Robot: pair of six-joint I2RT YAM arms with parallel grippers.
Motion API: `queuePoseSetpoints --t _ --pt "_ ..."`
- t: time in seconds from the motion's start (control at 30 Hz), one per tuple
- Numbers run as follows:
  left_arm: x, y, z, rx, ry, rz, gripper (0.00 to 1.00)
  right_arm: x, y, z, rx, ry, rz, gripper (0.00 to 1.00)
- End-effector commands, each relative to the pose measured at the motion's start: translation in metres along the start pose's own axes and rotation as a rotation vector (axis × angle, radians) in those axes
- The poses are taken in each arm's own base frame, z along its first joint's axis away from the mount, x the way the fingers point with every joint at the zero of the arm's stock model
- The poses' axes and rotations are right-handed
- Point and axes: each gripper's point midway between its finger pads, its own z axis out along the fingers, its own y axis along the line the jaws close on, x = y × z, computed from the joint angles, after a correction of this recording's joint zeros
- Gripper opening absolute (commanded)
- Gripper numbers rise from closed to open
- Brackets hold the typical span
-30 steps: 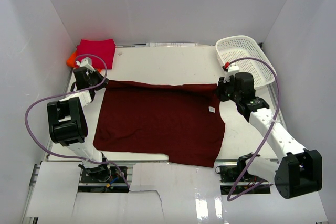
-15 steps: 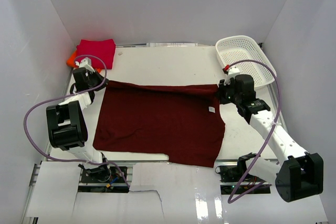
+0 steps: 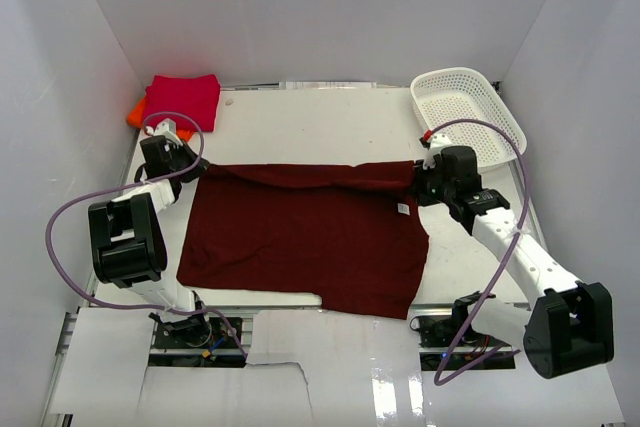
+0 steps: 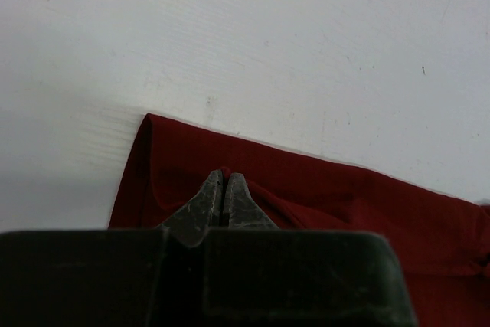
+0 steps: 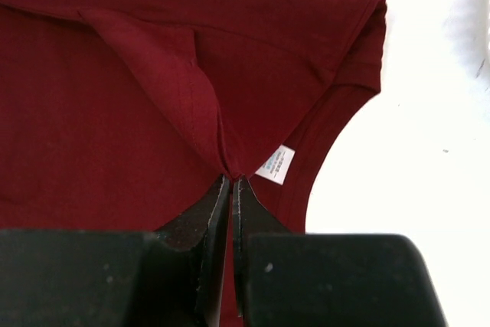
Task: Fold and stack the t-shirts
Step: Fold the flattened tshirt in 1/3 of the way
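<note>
Top view: large dark maroon cloth t-shirt (image 3: pixel 310 237) spread on white table (image 3: pixel 300 122); left pincer (image 3: pixel 196 169) and right pincer (image 3: pixel 420 180) at its far corners.
Left wrist: jaws pinched tight on a maroon fold.
Right wrist: jaws clamped on cloth just beside small white neck label (image 5: pixel 276 164).

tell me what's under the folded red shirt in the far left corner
An orange shirt: only its edge pokes out left of the red shirt. The rest is covered, so anything else beneath cannot be seen.
</note>
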Motion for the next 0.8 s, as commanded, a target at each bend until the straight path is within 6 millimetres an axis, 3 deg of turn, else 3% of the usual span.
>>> queuePoseSetpoints --t 0.0,0.47,0.77 --pt "-0.008 -0.007 -0.012 0.009 -0.014 0.004 0.0 0.012 -0.002 0.002 0.018 0.053 0.034 0.08" --pt "0.013 0.009 -0.016 -0.07 0.078 0.001 0.0 0.042 0.004 0.005 0.007 0.251 0.106 0.08" --pt "0.016 0.011 -0.019 -0.083 0.127 0.036 0.0 0.047 0.005 0.004 0.007 0.302 0.116 0.08"
